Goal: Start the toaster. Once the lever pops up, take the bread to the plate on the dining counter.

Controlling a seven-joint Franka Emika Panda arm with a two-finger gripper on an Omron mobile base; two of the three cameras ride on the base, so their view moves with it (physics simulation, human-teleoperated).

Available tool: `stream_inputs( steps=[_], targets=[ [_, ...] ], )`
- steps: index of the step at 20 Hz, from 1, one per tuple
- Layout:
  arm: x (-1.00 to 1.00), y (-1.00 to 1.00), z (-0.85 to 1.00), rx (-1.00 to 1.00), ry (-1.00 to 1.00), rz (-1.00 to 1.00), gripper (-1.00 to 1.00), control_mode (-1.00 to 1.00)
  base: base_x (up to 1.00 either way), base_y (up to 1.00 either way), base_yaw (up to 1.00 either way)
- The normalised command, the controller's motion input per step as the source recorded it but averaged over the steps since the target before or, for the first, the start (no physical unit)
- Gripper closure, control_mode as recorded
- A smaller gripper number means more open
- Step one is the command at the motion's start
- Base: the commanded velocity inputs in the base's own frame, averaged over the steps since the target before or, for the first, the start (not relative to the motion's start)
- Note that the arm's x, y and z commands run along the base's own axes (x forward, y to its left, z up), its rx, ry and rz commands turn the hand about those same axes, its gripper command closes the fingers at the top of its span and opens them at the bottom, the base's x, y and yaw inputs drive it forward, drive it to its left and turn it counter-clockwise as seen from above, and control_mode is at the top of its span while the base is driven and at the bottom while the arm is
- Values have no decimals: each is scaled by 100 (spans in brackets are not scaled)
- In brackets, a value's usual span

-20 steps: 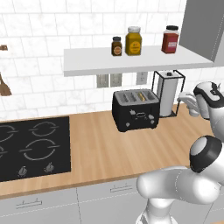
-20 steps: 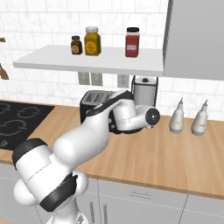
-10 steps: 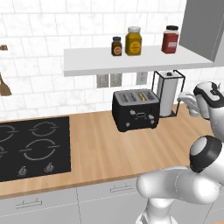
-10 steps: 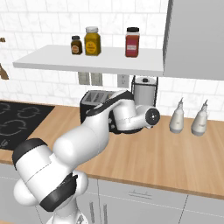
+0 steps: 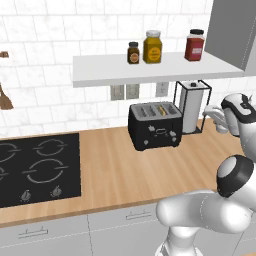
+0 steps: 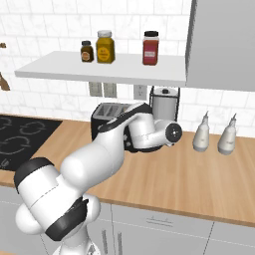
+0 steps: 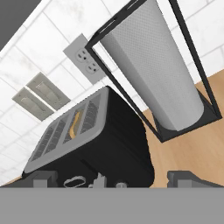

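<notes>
The toaster (image 5: pixel 155 125) stands on the wood counter (image 5: pixel 110 175) against the tiled wall, below the white shelf (image 5: pixel 150 70). The bread (image 7: pixel 75 123) sits down in one of its slots, only its tan top edge showing. Just beside the toaster, on its right in the left base view, stands a paper towel roll (image 7: pixel 153 65) in a black wire holder. The gripper (image 7: pixel 111 179) hovers near the toaster's side with its jaws spread wide, holding nothing.
</notes>
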Motion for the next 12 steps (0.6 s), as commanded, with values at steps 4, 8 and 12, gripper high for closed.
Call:
stream_inputs(
  steps=[4,8,12],
  targets=[
    [0,0,0,0,0,0,-100,-100,0,0,0],
    [0,0,0,0,0,0,-100,-100,0,0,0],
    [0,0,0,0,0,0,-100,-100,0,0,0]
  ],
)
